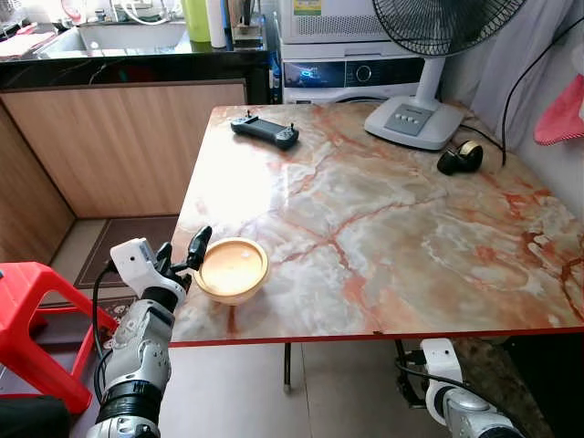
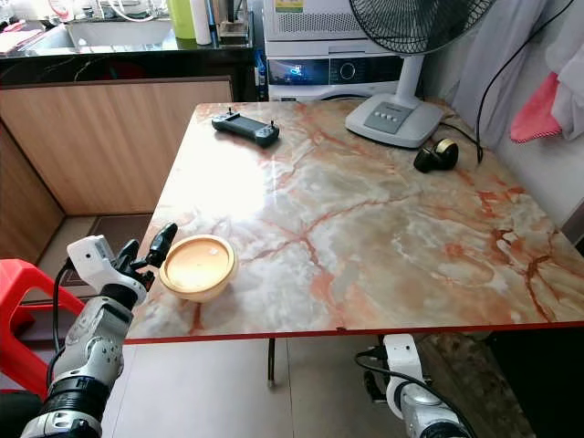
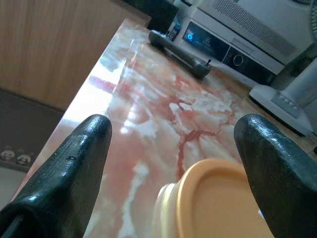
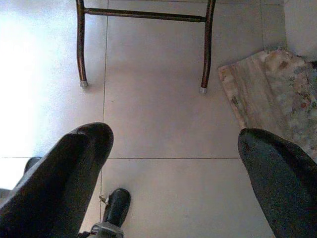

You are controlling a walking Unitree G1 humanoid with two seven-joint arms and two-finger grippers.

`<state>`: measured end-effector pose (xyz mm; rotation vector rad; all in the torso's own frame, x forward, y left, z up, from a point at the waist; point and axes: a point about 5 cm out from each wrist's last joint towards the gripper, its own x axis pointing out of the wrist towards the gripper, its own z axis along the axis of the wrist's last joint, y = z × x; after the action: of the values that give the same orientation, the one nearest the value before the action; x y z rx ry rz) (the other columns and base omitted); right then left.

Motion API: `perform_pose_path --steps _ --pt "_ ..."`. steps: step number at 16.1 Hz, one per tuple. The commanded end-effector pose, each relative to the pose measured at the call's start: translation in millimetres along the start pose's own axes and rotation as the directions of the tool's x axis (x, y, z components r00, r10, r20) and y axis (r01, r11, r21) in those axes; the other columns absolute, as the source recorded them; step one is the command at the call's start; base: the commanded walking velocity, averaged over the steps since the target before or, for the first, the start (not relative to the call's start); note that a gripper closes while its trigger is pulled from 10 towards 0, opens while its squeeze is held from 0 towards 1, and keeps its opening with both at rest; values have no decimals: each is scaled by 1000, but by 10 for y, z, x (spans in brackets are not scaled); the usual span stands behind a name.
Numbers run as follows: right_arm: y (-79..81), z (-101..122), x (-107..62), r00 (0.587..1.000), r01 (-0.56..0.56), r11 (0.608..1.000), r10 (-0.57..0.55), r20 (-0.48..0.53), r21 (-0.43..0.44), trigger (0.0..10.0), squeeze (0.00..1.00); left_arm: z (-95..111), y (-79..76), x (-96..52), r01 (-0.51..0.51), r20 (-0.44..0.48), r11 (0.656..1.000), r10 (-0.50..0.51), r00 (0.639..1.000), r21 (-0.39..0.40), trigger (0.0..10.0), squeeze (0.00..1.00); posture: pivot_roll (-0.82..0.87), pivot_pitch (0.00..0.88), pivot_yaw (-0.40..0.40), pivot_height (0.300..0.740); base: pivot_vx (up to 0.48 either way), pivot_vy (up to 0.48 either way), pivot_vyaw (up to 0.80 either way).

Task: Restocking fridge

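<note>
The left hand (image 1: 182, 254) is raised at the near left corner of the pink-and-white marble-patterned desk with a red edge (image 1: 411, 246), its two black fingers (image 3: 74, 163) spread wide apart and holding nothing. Just beyond the fingertips sits the round cream-coloured bowl with a pale orange lid (image 1: 231, 268), resting upright on the desk near its front left edge; the hand is just beside it, and I cannot tell whether a fingertip touches the rim.

The right hand (image 4: 173, 168) hangs low under the front of the desk, pointing down at the pale tiled floor (image 4: 158, 124), its fingers likewise spread and empty. The thin brown metal legs of the desk (image 4: 206, 44) stand ahead of it.

Farther across the desk, a dark grey handheld controller (image 1: 265, 130) lies near the far left corner. At the far right stands the white base of a black-caged pedestal fan (image 1: 415, 119), and near it lies a small black and brass-coloured object (image 1: 461, 158). A red plastic stool (image 1: 32, 315) stands on the floor to the left of the desk. Behind the desk is a white appliance with a lit panel (image 1: 351, 71).
</note>
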<state>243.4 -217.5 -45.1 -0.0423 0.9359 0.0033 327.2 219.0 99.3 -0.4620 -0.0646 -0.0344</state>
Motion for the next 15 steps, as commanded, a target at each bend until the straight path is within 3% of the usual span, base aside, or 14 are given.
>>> perform_pose_path --steps 1,9,15 --pt "-15 26 -2 1000 0 1000 0 -3 -8 10000 0 -11 60 -23 -14 -11 1000 14 1000 0 10000 0 124 0 -29 740 0 0 0" --pt "-26 42 -4 1000 -2 1000 2 -2 -18 10000 0 -185 -71 -29 146 -117 985 -156 981 -89 10000 0 126 0 -45 740 0 0 0" --pt "-30 50 -4 1000 0 1000 0 3 -16 10000 0 -176 -78 -54 184 -94 970 -200 975 -156 10000 0 122 0 -47 740 0 0 0"
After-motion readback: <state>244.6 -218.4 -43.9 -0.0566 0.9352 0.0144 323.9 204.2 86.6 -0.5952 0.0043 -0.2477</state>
